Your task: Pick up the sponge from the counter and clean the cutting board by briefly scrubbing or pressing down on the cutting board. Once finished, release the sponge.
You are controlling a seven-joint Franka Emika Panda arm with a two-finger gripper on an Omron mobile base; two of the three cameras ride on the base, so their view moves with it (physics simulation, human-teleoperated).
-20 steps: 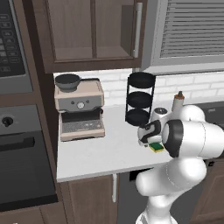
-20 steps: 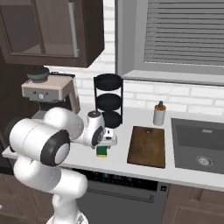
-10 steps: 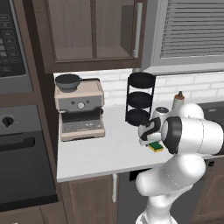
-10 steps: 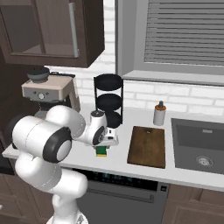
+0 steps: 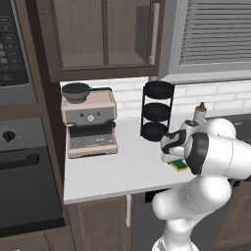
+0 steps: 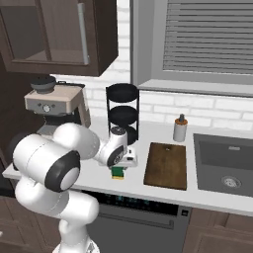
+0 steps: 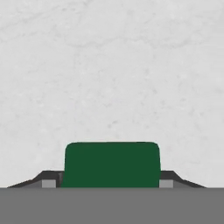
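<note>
My fingers (image 7: 111, 183) grip the sponge (image 7: 111, 165), low on the table (image 6: 163, 195), left of the cutting board (image 6: 167, 165). Pickup step; next I lift and carry it right.

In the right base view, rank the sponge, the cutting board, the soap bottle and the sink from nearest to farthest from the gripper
1. sponge, between the fingers of the gripper.
2. cutting board, on the counter to its right.
3. soap bottle, behind the board by the wall.
4. sink, far right.
</note>
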